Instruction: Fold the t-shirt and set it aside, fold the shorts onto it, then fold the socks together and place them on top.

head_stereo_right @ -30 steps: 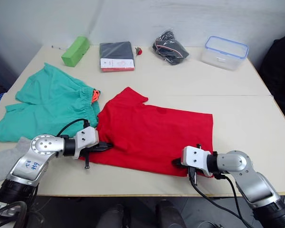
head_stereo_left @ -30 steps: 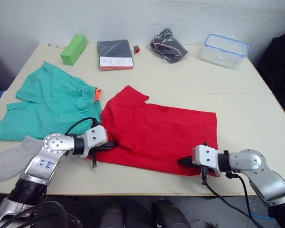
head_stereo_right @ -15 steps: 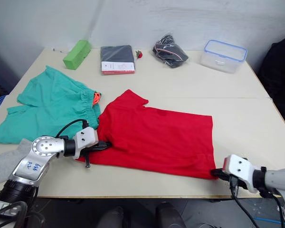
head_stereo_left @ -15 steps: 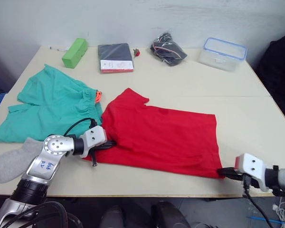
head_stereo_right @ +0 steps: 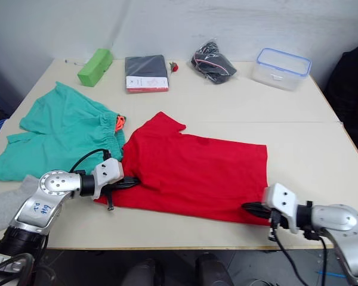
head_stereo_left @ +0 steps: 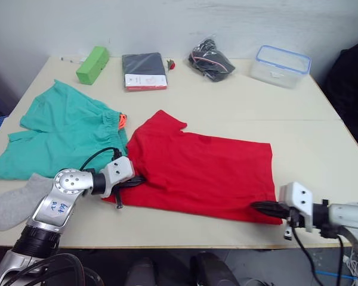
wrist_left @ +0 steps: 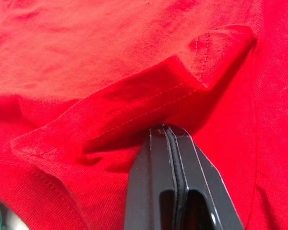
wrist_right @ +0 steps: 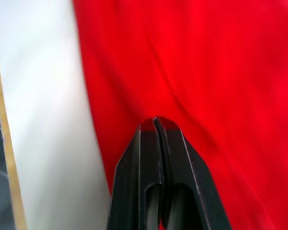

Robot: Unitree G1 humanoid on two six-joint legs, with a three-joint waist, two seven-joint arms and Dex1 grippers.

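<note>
T-shirt spread flat mid-desk, long axis running left-right along the front edge. Left end effector clenched on the folded-in sleeve at the left, right end effector pinched shut at the right corner. Probably folds toward the back edge next.

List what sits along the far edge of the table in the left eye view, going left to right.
Green block → dark packaged garment → small red item → black bundle in a clear bag → clear container with blue rim.
</note>
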